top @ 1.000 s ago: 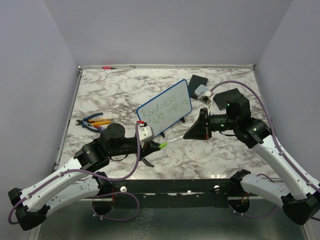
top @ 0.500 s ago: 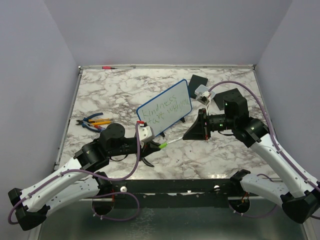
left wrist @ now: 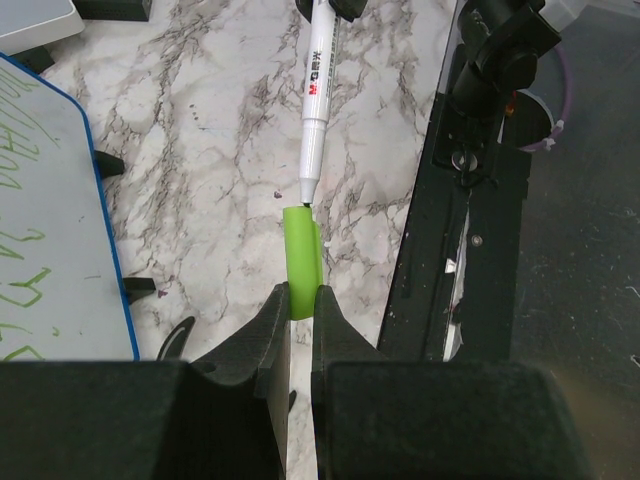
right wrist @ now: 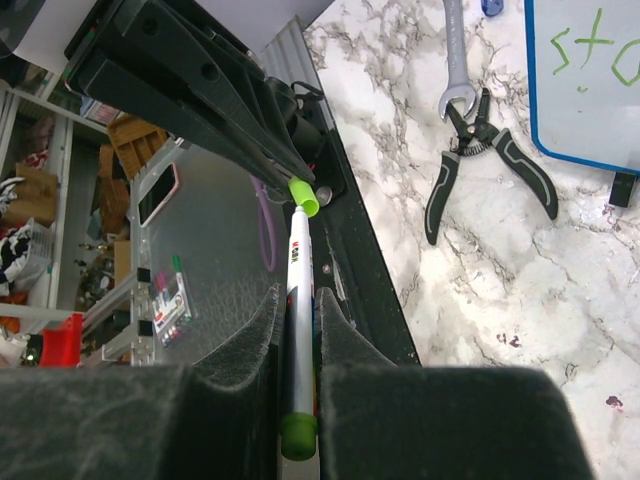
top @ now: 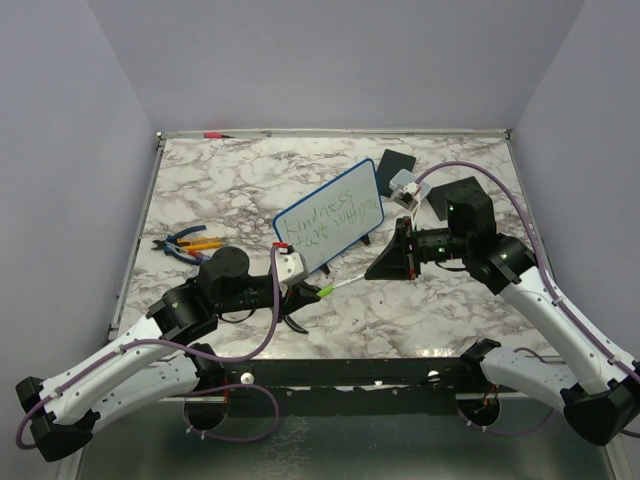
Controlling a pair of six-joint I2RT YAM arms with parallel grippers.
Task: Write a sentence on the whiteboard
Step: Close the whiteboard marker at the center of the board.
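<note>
Left gripper (left wrist: 301,308) clamps green cap (left wrist: 301,255); right gripper (right wrist: 298,305) clamps marker (left wrist: 317,90), axes aligned, tip apparently at the cap's mouth.

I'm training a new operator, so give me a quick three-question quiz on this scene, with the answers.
1. True or false: the left gripper is shut on the cap.
2. Which gripper holds the marker? A) left B) right C) neither
3. Fill in: the writing on the whiteboard is ___ in colour.

Key: 1 true. 2 B, the right gripper. 3 green.
</note>
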